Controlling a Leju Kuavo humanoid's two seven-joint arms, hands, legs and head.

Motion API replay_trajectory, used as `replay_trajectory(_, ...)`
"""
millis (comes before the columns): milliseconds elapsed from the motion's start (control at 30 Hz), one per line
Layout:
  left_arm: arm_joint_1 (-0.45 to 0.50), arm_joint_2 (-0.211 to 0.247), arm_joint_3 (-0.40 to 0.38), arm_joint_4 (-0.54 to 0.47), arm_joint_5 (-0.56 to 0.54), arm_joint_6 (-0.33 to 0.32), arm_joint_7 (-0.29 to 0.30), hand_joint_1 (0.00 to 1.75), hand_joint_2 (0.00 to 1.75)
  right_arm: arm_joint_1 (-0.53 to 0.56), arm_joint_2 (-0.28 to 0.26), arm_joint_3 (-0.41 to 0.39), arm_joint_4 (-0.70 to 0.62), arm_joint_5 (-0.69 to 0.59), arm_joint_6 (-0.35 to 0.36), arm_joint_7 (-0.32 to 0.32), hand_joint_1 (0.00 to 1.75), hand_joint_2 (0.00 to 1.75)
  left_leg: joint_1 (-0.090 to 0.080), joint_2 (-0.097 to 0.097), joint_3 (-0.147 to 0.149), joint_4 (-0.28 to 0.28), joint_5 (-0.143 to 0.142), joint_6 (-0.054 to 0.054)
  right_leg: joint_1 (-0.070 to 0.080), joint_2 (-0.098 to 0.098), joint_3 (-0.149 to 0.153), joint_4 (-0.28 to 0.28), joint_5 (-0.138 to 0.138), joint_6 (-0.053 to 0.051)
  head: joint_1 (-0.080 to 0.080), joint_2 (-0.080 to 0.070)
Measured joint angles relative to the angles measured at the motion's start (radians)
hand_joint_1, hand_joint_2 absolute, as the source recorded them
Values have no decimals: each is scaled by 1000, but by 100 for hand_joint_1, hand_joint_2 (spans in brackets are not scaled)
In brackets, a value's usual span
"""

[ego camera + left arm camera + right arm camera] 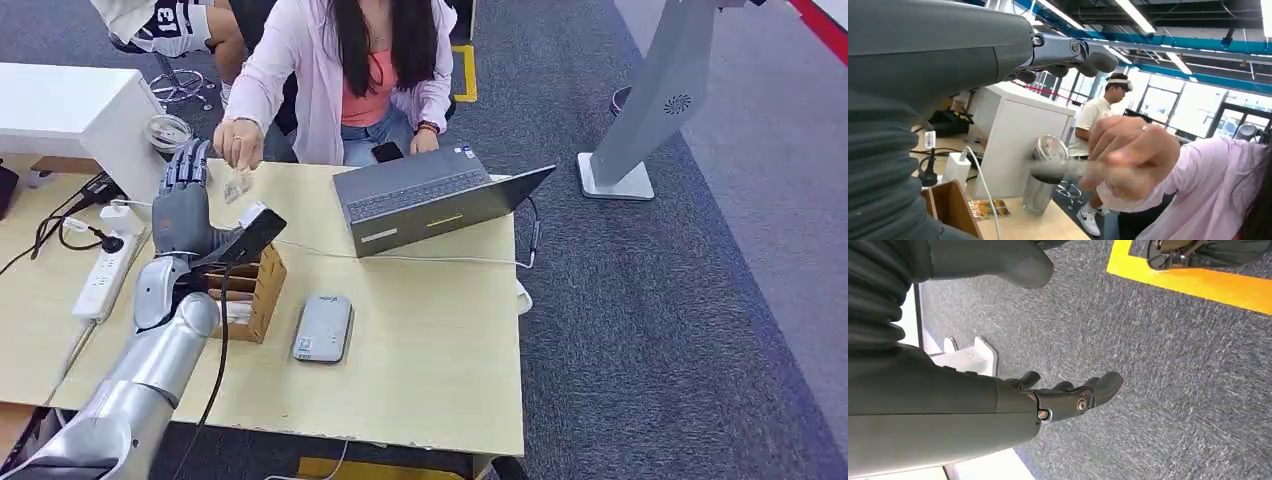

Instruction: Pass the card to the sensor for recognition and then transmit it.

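Pale wood desk (420, 330) on grey carpet (700, 300), left hand (185, 205) spread empty, right hand (1068, 397) loosely spread, empty.

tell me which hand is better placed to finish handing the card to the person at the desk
Left. The robot's left hand is raised over the pale wooden desk, its fingers right beside the person's hand at the small pale card. The right hand hangs over grey carpet, holding nothing.
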Motion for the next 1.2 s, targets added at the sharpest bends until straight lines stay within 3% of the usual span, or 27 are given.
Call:
replay_trajectory(433,-1,-3,0,3,-3,-2,3,0,175,0,0,0,0,8,1,0,0,175,0,0,0,0,0,0,0,0,0,0,0,0,0,0)
replay_trajectory(467,-1,-4,0,3,-4,-2,3,175,175,0,0,-1,0,8,1,0,0,175,0,0,0,0,0,0,0,0,0,0,0,0,0,0)
replay_trajectory(1200,-1,-13,0,5,-9,-11,3,175,175,0,0,-3,0,8,3,-2,0,175,0,0,0,0,0,0,0,0,0,0,0,0,0,0)
